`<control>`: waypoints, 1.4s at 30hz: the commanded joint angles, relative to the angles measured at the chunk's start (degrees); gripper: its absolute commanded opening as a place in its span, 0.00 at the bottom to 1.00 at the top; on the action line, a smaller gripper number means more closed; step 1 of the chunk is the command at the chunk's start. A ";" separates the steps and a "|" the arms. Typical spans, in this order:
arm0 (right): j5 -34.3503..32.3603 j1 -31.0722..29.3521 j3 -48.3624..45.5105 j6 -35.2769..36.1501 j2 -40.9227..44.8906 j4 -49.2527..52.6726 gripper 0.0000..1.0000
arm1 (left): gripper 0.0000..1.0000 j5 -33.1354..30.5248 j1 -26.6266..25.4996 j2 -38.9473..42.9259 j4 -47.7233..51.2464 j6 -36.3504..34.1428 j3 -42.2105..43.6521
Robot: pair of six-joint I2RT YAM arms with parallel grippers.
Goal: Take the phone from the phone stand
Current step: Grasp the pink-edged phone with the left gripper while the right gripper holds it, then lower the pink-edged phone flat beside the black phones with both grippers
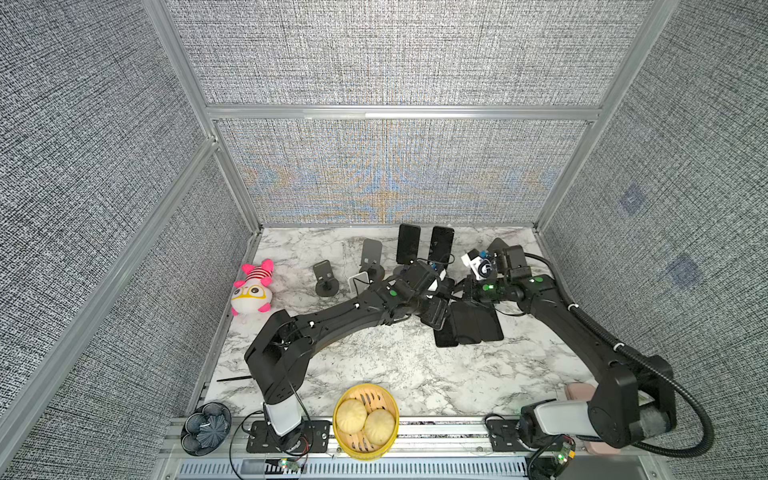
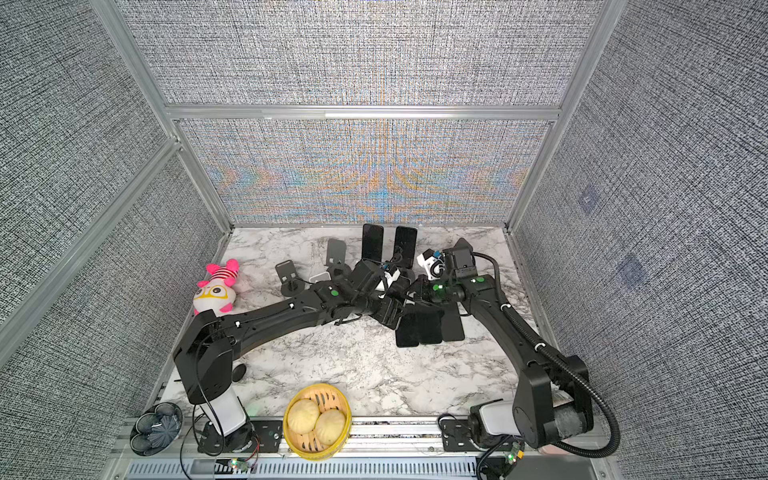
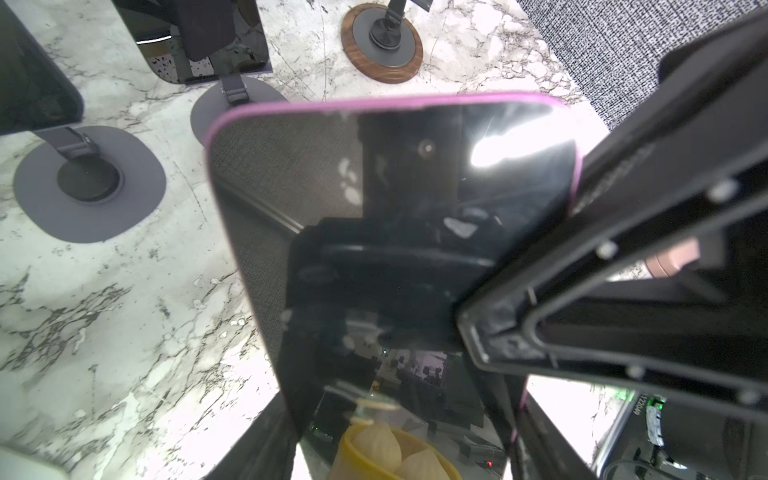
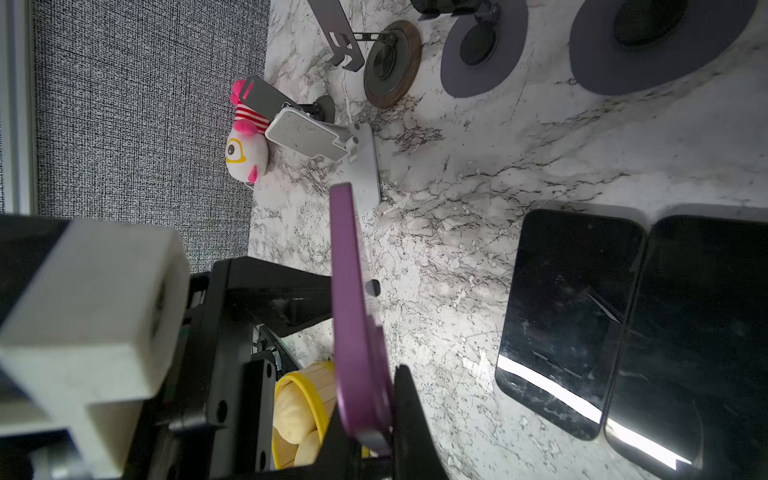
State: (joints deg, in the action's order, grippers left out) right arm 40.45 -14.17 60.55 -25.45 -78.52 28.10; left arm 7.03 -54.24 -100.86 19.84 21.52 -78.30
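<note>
Bright overhead light, with glare on the phone (image 3: pixel 395 232) screen.

The tabletop (image 1: pixel 374 365) is white marble veined with grey. The walls (image 1: pixel 395 54) are a grey woven weave, and the far panel shimmers blue and orange. On the left, a plush toy (image 1: pixel 252 289) is pink and white, with red-and-white stripes and yellow goggles. At the near edge, a yellow steamer basket (image 1: pixel 365 454) shows pale cream buns (image 1: pixel 351 415). The phone (image 3: pixel 395 208) has a glossy black face and a purple case. The flat phones (image 4: pixel 569 320) are black. One stand base (image 3: pixel 399 58) is rimmed in brown woodgrain, and another stand (image 4: pixel 307 139) is white. The arms (image 1: pixel 332 320) are black with green dots.
</note>
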 commanded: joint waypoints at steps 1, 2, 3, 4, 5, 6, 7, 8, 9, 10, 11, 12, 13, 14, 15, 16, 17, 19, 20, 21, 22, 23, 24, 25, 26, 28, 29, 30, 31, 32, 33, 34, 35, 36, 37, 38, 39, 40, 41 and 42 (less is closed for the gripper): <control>1.99 -0.15 0.54 0.10 -0.46 -1.80 0.03 | 0.58 0.82 -0.17 -0.05 -1.20 0.45 -0.10; 2.03 -0.07 0.56 -0.23 -0.66 -2.07 0.11 | 0.55 0.59 -0.17 -0.15 -1.14 1.02 -0.10; 1.77 -0.08 0.53 -0.30 -0.88 -2.15 0.20 | 0.54 0.36 -0.17 -0.20 -0.95 1.78 -0.10; 1.58 -0.08 0.51 -0.22 -1.02 -2.32 0.25 | 0.53 0.15 -0.16 -0.22 -0.56 2.51 -0.10; 1.41 -0.03 0.42 -0.21 -1.19 -2.60 0.30 | 0.51 -0.04 -0.15 -0.31 -0.21 3.58 -0.05; 1.23 0.02 0.38 -0.21 -1.43 -2.76 0.37 | 0.49 -0.31 -0.12 -0.43 0.23 4.76 -0.05; 1.00 0.11 0.35 -0.14 -1.45 -2.63 0.42 | 0.48 -0.47 -0.11 -0.60 0.59 5.75 -0.01; 0.67 0.17 0.37 0.20 -1.59 -2.46 0.46 | 0.47 -0.63 -0.12 -0.70 0.88 6.79 0.07; 0.45 0.36 0.40 0.52 -1.79 -2.14 0.49 | 0.45 -0.79 -0.09 -0.76 0.99 7.93 0.29; 0.42 0.57 0.44 0.82 -1.87 -2.10 0.51 | 0.44 -0.97 -0.13 -0.83 0.80 9.06 0.67; 0.35 0.84 0.41 1.07 -1.90 -1.89 0.55 | 0.43 -1.17 -0.12 -0.99 0.56 10.46 1.10; -0.15 1.15 0.36 1.43 -1.84 -1.38 0.56 | 0.41 -1.87 -0.09 -1.17 0.64 12.12 1.45; -0.99 1.34 0.39 1.82 -1.73 -0.86 0.57 | 0.39 -2.55 -0.08 -1.39 0.85 13.64 1.72; -2.23 1.62 0.27 2.34 -1.35 -0.16 0.57 | 0.37 -3.34 -0.08 -1.67 1.11 15.35 1.98; -3.53 2.01 0.04 2.82 -0.93 0.57 0.57 | 0.36 -4.39 -0.08 -1.94 1.61 17.73 2.18; -5.07 2.37 -0.15 3.08 -0.55 1.44 0.57 | 0.34 -5.84 -0.13 -2.25 2.34 20.47 2.35; -7.40 2.59 -0.41 3.44 0.13 2.66 0.57 | 0.31 -7.03 -0.08 -2.63 3.09 23.34 2.36; -10.01 3.37 -1.86 3.41 1.83 3.80 0.57 | 0.31 -7.91 -0.08 -3.56 5.03 26.27 1.77; -10.75 3.93 -3.03 3.05 3.20 3.74 0.57 | 0.30 -8.29 -0.17 -4.17 6.21 27.49 1.14; -11.23 4.34 -3.15 3.02 4.13 3.93 0.57 | 0.29 -8.56 -0.17 -4.76 7.40 28.36 0.55; -11.73 4.70 -5.25 3.26 5.03 4.33 0.57 | 0.28 -8.77 -0.18 -5.27 8.39 28.80 0.00; -12.19 5.21 -5.69 3.50 5.73 4.85 0.57 | 0.27 -9.08 -0.17 -5.93 9.46 29.16 -0.62; -13.05 5.91 -6.39 3.80 6.39 5.62 0.57 | 0.25 -9.50 -0.17 -6.62 10.98 29.48 -1.52; -13.64 6.50 -6.95 3.95 7.21 6.05 0.57 | 0.21 -9.72 -0.16 -7.40 12.23 29.94 -2.25; -13.89 7.25 -7.79 4.20 7.97 6.09 0.57 | 0.18 -9.83 -0.28 -8.25 13.78 30.33 -3.25; -13.33 8.79 -9.85 4.12 9.65 5.37 0.57 | 0.12 -10.15 -0.25 -9.60 16.70 31.36 -4.90; -12.89 9.45 -11.01 3.78 10.56 4.62 0.57 | 0.10 -10.19 -0.23 -10.15 17.79 31.73 -5.56; -12.48 10.14 -12.25 3.28 11.43 3.74 0.57 | 0.09 -10.21 -0.25 -10.78 18.86 32.00 -6.29; -12.27 10.61 -13.09 2.90 12.09 2.79 0.57 | 0.09 -10.15 -0.27 -11.43 19.87 32.05 -6.91; -12.09 10.98 -13.82 2.62 12.69 2.05 0.57 | 0.08 -10.10 -0.42 -12.32 21.32 32.09 -8.02; -12.07 11.25 -14.34 2.44 13.08 1.64 0.57 | 0.07 -10.19 -0.47 -12.61 22.68 31.99 -9.00; -12.02 11.43 -14.74 2.34 13.35 1.31 0.57 | 0.05 -10.26 -0.59 -14.14 23.63 32.01 -9.70; -11.84 11.61 -14.94 2.34 13.59 1.19 0.56 | 0.02 -10.22 -0.67 -14.84 24.48 31.80 -10.38; -11.72 11.70 -15.18 2.40 13.65 1.17 0.56 | 0.01 -10.24 -0.78 -15.39 24.91 31.58 -10.80; -11.67 11.79 -15.28 2.51 13.71 1.17 0.56 | 0.00 -10.28 -0.78 -15.65 25.10 31.37 -11.12; -11.54 11.79 -15.47 2.47 13.82 1.10 0.56 | 0.00 -10.26 -0.87 -16.01 25.21 31.22 -11.40; -11.54 11.87 -15.68 2.47 13.91 1.02 0.56 | 0.00 -10.28 -0.85 -16.37 25.26 31.11 -11.54; -11.55 11.97 -15.80 2.46 13.95 1.00 0.56 | 0.00 -10.28 -0.87 -16.67 25.38 31.02 -11.77; -11.45 11.93 -15.79 2.59 13.99 0.99 0.56 | 0.00 -10.32 -0.87 -17.05 25.75 31.07 -12.16; -11.25 11.98 -15.90 2.68 14.05 1.06 0.56 | 0.00 -10.45 -0.87 -17.46 26.41 31.19 -12.53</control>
State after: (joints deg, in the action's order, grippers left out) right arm 28.67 -2.26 44.73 -22.81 -64.71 30.06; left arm -2.66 -55.02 -117.73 43.94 52.71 -89.93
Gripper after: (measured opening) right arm 0.563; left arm 0.711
